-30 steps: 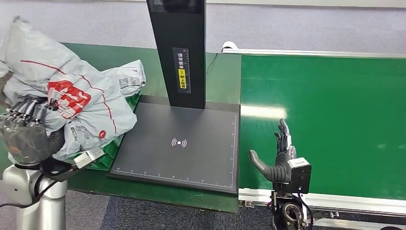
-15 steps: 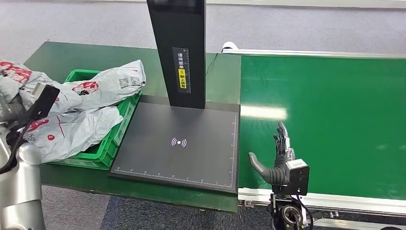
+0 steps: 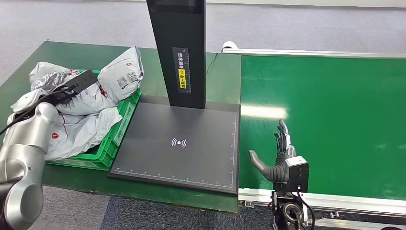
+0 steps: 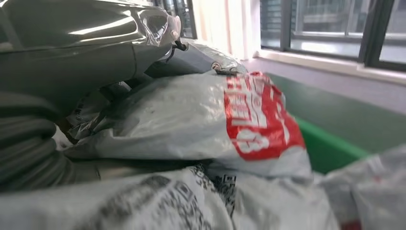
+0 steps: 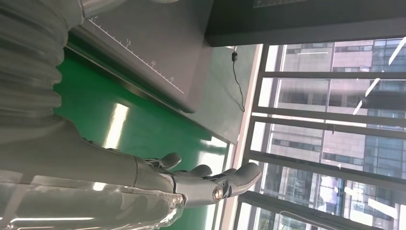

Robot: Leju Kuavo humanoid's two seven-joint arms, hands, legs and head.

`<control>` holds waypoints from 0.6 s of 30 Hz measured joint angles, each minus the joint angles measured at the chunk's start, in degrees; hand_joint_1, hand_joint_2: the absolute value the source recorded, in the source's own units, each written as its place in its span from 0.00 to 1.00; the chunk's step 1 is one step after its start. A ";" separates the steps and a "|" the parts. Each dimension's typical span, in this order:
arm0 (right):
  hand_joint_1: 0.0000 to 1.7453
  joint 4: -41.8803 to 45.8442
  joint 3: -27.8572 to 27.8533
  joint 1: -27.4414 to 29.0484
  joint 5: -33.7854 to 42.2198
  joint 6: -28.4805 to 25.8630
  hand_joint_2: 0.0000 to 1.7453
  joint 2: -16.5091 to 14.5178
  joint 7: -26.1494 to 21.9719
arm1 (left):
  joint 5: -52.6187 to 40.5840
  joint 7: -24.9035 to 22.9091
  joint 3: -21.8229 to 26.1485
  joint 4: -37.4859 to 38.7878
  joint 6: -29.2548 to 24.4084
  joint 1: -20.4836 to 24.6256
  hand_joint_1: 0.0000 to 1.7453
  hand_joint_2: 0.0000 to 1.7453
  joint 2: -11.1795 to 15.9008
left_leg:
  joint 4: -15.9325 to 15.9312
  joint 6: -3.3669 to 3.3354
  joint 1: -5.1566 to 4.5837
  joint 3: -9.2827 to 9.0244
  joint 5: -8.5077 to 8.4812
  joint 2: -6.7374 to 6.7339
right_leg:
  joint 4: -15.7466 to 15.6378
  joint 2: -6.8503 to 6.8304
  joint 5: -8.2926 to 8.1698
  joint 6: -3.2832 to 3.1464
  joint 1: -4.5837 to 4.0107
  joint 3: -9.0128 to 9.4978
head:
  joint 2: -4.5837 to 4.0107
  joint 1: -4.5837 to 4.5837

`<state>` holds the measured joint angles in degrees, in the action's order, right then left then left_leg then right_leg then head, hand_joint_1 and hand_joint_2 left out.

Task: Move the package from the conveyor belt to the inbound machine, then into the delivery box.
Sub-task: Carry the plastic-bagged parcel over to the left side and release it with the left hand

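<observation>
A grey package point(image 4: 239, 124) with a red printed label lies against my left hand point(image 4: 95, 43); the fingers stretch over its top and the thick thumb reaches under it. In the head view my left arm reaches down into the green delivery box point(image 3: 107, 148), where the hand sits among the grey packages. My right hand point(image 3: 282, 155) is held up at the near edge of the green conveyor belt point(image 3: 335, 120), fingers spread point(image 5: 210, 184), holding nothing. The belt carries no package here.
The inbound machine's black plate point(image 3: 182, 143) lies bare between box and belt, its black pillar point(image 3: 179, 52) rising at the back. Other grey packages point(image 3: 122, 74) are heaped in the box, one leaning over its far rim. The box stands on a green table point(image 3: 62, 52).
My left arm has swung the package from high at the left down and forward into the green box. The right hand has stayed where it was.
</observation>
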<state>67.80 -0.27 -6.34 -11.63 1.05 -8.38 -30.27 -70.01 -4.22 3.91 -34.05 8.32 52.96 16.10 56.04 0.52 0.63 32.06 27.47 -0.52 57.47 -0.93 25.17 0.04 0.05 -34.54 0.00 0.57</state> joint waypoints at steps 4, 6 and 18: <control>0.00 0.00 -0.11 0.10 -0.19 0.00 1.00 0.12 0.20 | -0.44 -0.86 -2.97 3.79 1.64 0.61 1.00 1.00 0.03 | -0.01 0.00 0.00 -0.01 0.00 0.01 | 0.00 -0.03 0.01 0.00 0.00 0.04 | 0.00 -0.01; 0.00 0.00 -0.14 0.16 -0.37 0.00 1.00 0.12 0.31 | -1.19 -2.12 -4.37 4.78 2.40 0.61 1.00 1.00 0.07 | -0.01 0.00 0.00 -0.05 -0.01 0.01 | 0.00 -0.03 0.01 0.00 0.00 0.09 | 0.00 -0.01; 0.00 -0.02 -0.26 0.14 -0.65 0.00 1.00 0.12 0.52 | -4.80 -5.84 -10.47 7.20 2.51 0.44 0.00 1.00 0.45 | -0.02 0.00 0.00 -0.31 -0.01 0.01 | 0.00 -0.04 0.01 0.00 0.01 0.34 | 0.00 0.00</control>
<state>67.78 -0.54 -6.20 -12.28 1.05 -8.26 -29.75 -74.81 -10.07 -6.56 -26.85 10.83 53.40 16.56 56.02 0.52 0.63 31.75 27.46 -0.51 57.46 -0.97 25.17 0.04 0.06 -34.20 0.00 0.57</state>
